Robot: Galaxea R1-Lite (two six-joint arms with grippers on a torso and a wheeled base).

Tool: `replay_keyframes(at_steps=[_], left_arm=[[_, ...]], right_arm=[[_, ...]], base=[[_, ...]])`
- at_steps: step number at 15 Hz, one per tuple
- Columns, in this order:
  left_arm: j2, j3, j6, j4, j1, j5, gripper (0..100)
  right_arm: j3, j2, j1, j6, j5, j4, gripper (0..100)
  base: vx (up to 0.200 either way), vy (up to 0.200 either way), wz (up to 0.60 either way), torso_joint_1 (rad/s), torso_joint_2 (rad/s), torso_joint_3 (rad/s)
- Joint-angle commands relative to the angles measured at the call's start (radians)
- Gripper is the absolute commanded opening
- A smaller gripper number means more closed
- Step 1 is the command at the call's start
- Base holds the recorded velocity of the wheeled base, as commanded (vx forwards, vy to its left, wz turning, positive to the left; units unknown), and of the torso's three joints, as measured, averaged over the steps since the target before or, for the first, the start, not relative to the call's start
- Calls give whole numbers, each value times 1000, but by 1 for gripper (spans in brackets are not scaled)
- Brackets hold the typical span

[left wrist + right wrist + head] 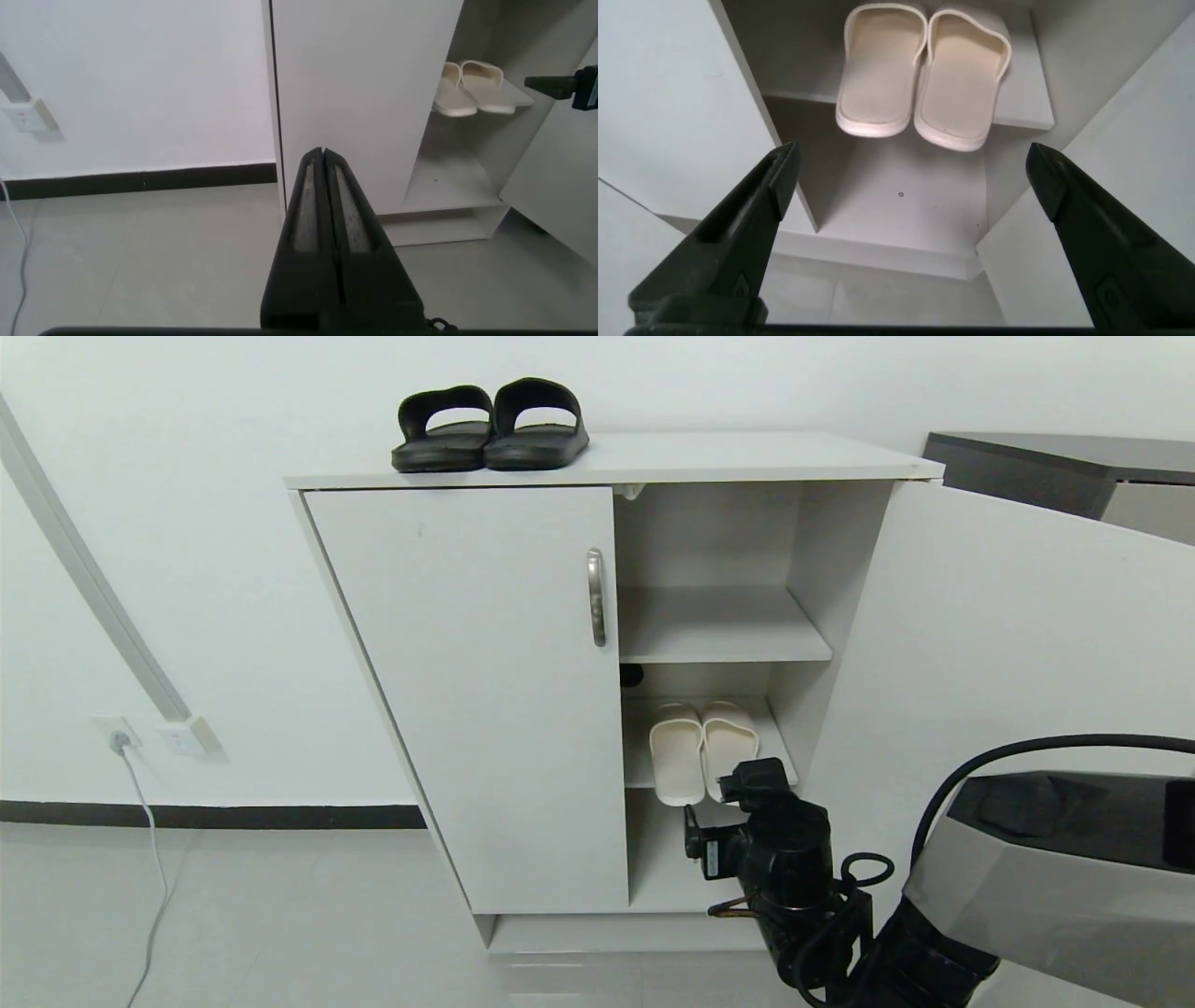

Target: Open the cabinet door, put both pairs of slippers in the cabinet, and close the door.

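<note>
The cabinet (653, 457) stood with its right door (980, 644) swung wide open and its left door (467, 691) closed. One pair, the white slippers (702, 749), lay already inside on the middle shelf, side by side, with their long axis running from front to back. The other pair, the black slippers (490, 427), was on the top of the cabinet, above the closed left door and near the front edge, the two touching each other, their length also running front to back. The right gripper (913, 159) hung low before the open compartment, just below the white pair, with its fingers spread wide and nothing between them. The left gripper (320, 163) was low too, pointing toward the foot of the closed door, with its fingers pressed together and empty. So the black pair lay high above both grippers, and up and to the left of the right one. In my judgement the next move is a long lift upward, and the pair sits more on the left arm's side.
</note>
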Motion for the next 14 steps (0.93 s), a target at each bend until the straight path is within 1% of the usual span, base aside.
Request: replay_keyframes(at_steps=[1, 14], left_arm=[[2, 0, 0, 0, 0, 0, 0], [0, -1, 0, 0, 0, 2, 0]], right_arm=[[0, 8, 0, 0, 0, -3, 100], [1, 8, 0, 0, 0, -6, 100]], base=[[0, 0, 0, 0, 0, 0], [0, 200, 0, 4, 4, 4]])
